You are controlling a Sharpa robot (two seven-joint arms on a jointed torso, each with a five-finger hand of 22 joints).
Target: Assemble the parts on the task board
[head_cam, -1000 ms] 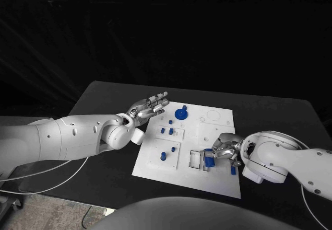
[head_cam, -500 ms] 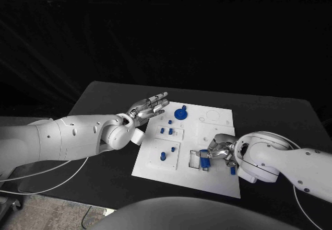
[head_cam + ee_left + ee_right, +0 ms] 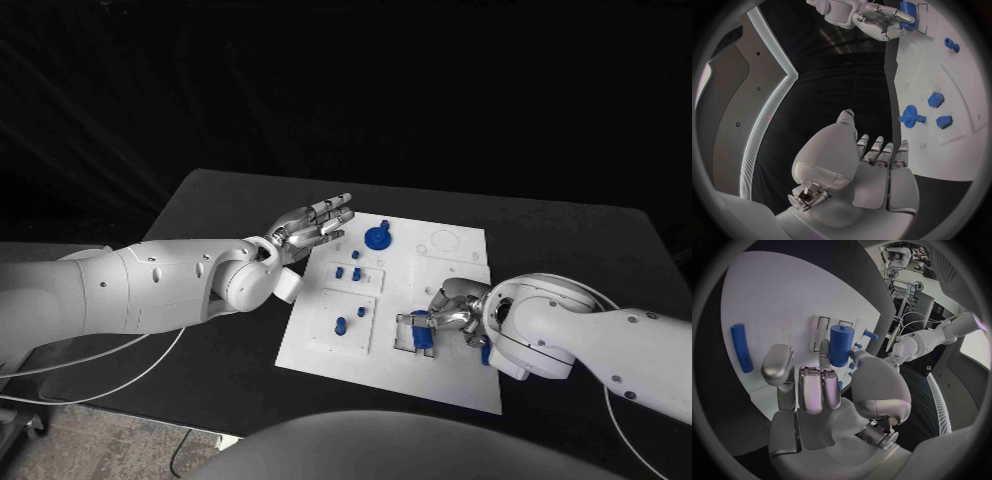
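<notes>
The white task board [image 3: 404, 375] lies in the middle of the black table. My right hand [image 3: 453, 314] hovers over its near right part and pinches a blue cylinder [image 3: 421, 331] level between thumb and finger, right at the rectangular slots [image 3: 408, 336]. The right wrist view shows the cylinder [image 3: 841, 344] in my right hand [image 3: 817, 390] just over the slots [image 3: 822, 330]. A blue rod [image 3: 741, 347] lies flat on the board nearby. My left hand [image 3: 310, 224] is held open with fingers straight beside the board's far left corner, near a blue gear [image 3: 376, 238].
Small blue pegs [image 3: 348, 272] stand in the board's left half, with another [image 3: 340, 324] nearer me. In the left wrist view the gear [image 3: 911, 116] and two blue pieces [image 3: 936, 99] lie just past my left hand [image 3: 861, 165]. Bare table [image 3: 216, 210] surrounds the board.
My right hand has carried the blue cylinder a little to the left, over the rectangular slots. The left hand has stayed put.
</notes>
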